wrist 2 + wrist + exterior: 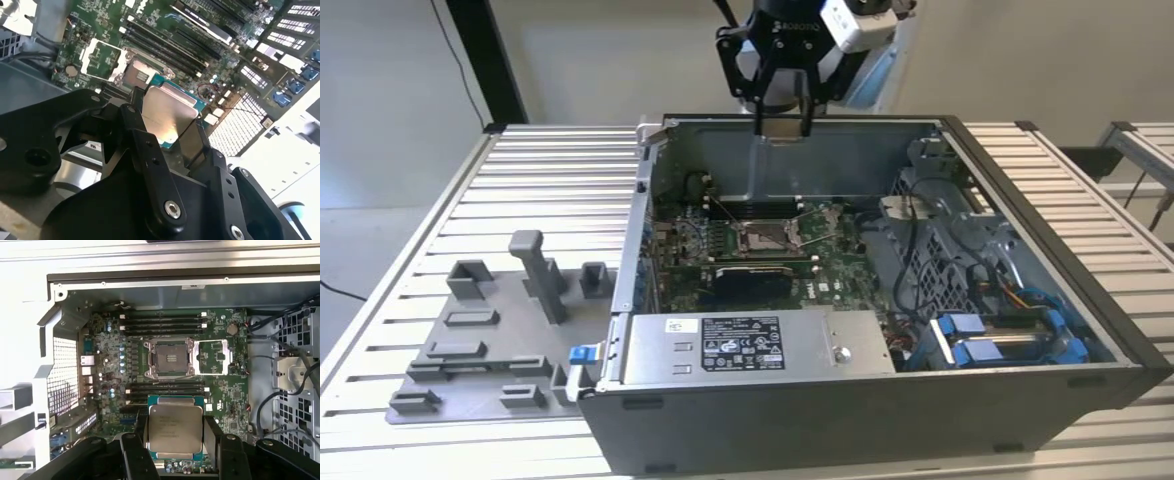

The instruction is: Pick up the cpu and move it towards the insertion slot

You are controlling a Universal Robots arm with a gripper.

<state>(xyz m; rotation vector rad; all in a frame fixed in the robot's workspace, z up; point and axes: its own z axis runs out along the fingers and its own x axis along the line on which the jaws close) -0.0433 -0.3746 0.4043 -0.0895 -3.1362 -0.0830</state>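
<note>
My gripper pinches the cpu by its side edges, above the computer case. Below lies the green board; beyond the chip, the insertion slot stands uncovered. The case sits on a ribbed table.

Even, bright daylight fills the exterior view, the ribbed metal table washed pale and the open computer case casting only soft shadow across its own green board. In the second wrist view, glare bleaches the white area beyond the case at the picture's edge, and the chip's metal face reflects a dull sheen; the black gripper close to the lens is soft and dark. In the first wrist view the case wall is overexposed, while the board stays sharp.
</note>
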